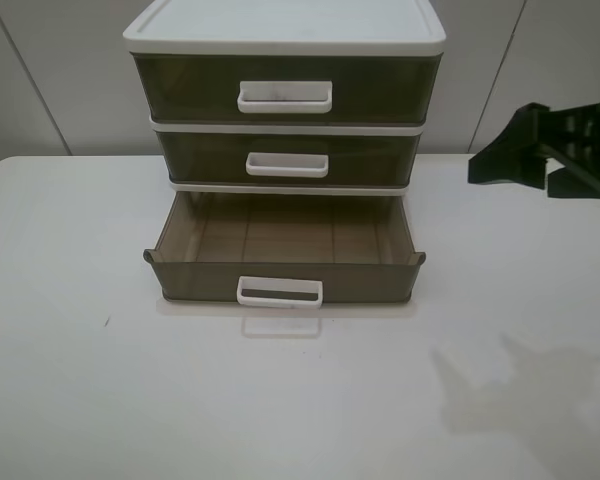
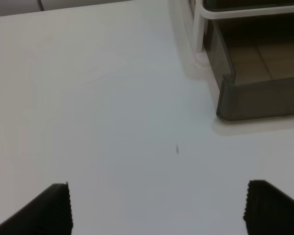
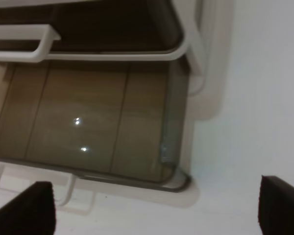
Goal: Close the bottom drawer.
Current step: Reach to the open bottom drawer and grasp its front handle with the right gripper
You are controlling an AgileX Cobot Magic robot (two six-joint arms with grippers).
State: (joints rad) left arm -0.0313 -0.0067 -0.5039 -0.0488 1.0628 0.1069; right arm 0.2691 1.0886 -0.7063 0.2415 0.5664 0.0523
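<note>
The bottom drawer [image 1: 280,245] is pulled out from the white-framed three-drawer unit [image 1: 285,35] and is empty, with its white loop handle [image 1: 280,291] facing the front. My right gripper [image 1: 540,165] hangs open above the table, to the right of the unit. In the right wrist view the right gripper [image 3: 154,210] looks down on the drawer's front right corner [image 3: 171,171]. My left gripper [image 2: 157,210] is open and empty over bare table; the drawer's left front corner [image 2: 255,100] shows ahead of it. The left gripper is out of the high view.
The middle drawer [image 1: 288,158] and the top drawer [image 1: 285,92] are pushed in. The unit stands on a white table [image 1: 80,350] in front of a pale wall. A small dark speck [image 1: 107,321] marks the table left of the drawer.
</note>
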